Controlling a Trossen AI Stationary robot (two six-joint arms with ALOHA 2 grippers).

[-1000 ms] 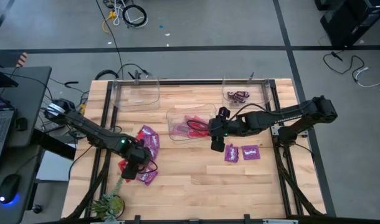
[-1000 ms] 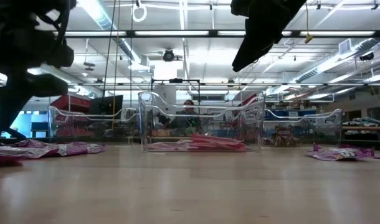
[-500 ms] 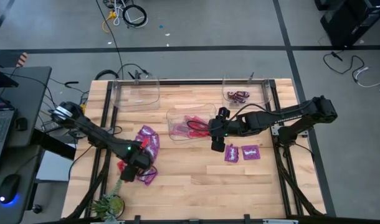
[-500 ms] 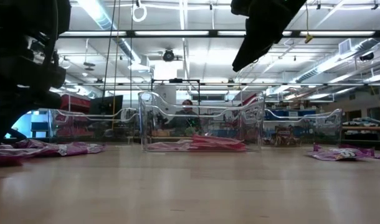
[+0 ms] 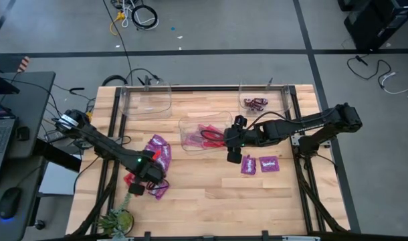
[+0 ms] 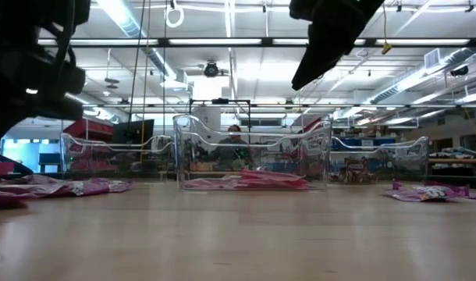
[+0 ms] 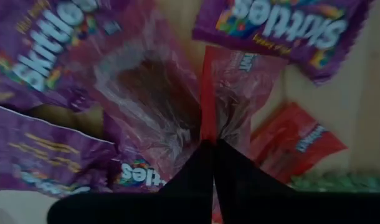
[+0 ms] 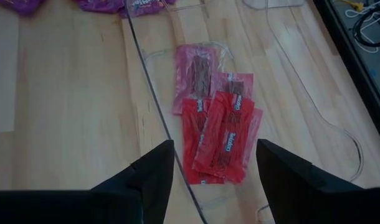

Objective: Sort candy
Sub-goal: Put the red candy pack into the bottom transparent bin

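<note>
Left end effector (image 7: 213, 149) pinched on red candy (image 7: 230, 93) — right end effector (image 8: 215, 163) spread, empty

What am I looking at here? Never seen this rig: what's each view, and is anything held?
Two robot arms sort candy on a wooden table. One camera looks straight down, one sits at table height, and one rides on each wrist. The left gripper has its fingers shut on a red packet in the purple and red pile. The right gripper is open and empty above the middle clear bin, which holds red packets. Two purple packets lie loose on the table near it.
</note>
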